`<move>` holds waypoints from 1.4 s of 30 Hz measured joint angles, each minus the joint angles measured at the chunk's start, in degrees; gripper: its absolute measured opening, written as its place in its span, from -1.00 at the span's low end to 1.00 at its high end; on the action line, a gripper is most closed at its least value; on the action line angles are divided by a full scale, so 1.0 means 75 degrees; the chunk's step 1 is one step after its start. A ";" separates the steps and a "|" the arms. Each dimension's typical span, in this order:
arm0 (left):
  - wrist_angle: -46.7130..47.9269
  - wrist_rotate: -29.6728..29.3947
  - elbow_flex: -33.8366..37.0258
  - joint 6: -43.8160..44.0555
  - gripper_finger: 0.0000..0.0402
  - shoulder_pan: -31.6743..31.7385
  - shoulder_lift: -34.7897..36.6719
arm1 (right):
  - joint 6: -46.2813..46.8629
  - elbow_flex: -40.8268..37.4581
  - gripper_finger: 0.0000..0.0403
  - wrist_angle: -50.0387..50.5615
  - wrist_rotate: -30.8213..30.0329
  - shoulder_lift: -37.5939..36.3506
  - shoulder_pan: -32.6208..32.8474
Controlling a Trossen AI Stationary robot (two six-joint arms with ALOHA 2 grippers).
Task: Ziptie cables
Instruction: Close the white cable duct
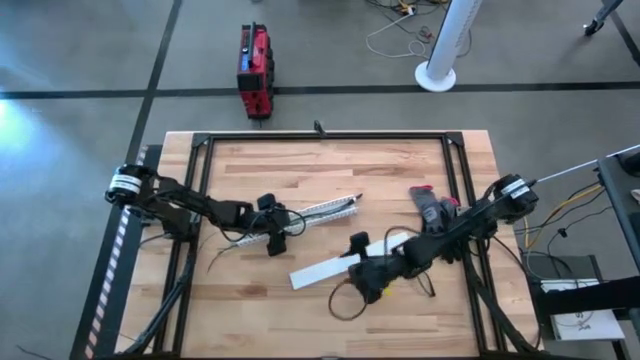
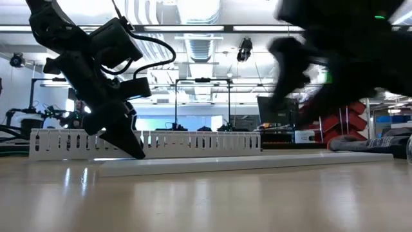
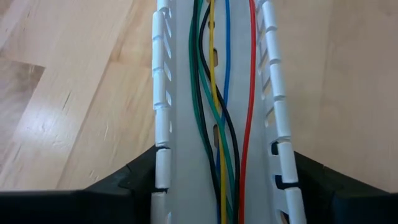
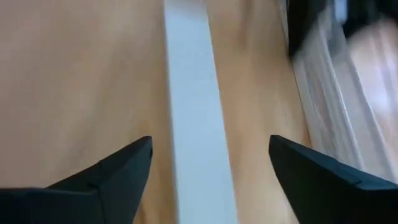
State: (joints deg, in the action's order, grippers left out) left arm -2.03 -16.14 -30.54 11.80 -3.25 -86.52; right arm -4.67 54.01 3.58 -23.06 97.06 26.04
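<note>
A white slotted cable duct [image 1: 325, 210] lies on the wooden table, with coloured cables [image 3: 214, 93] (green, yellow, blue, red, black) running along its channel. My left gripper [image 1: 275, 238] is shut on the duct's left end. A flat white cover strip [image 1: 320, 270] lies on the table nearer the front. My right gripper [image 1: 362, 275] hovers over the strip's right part, open, with its fingers standing on either side of the strip [image 4: 193, 93] and touching nothing. No ziptie shows. My left gripper clasps the duct between its two fingers, one finger [image 3: 140, 180] against each slotted side wall [image 3: 163, 168]. The fingers come from above, slanting down, and stand astride the duct near its left end. The duct rests flat on the table, channel up, with the cables running between the fingers.
A loop of black cable [image 1: 350, 300] hangs from my right gripper. A pair of red and grey work gloves lies at the right. A black frame [image 1: 320, 137] runs around the table top. A red case [image 1: 255, 70] stands on the floor beyond.
</note>
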 joint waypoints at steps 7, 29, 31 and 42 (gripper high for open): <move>-0.0015 -0.0003 0.0005 0.0044 0.10 -0.0003 -0.0010 | -0.0307 -0.0891 0.60 -0.5202 0.2275 0.1066 -0.1094; -0.0255 0.0012 0.0063 -0.0103 0.13 -0.0003 0.0000 | -0.0259 0.0413 0.58 -0.6962 0.4490 0.4052 -0.2202; -0.0279 0.0014 0.0081 -0.0105 0.11 -0.0003 -0.0002 | -0.0146 0.0407 0.56 -0.7056 0.4830 0.4155 -0.2260; -0.0331 0.0006 0.0139 -0.0065 0.14 -0.0003 0.0006 | -0.0343 0.0357 0.50 -0.7116 0.5284 0.4015 -0.2250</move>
State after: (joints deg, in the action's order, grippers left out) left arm -4.51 -16.10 -29.50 11.31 -3.27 -86.48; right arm -7.25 56.69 -49.79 16.57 127.17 9.16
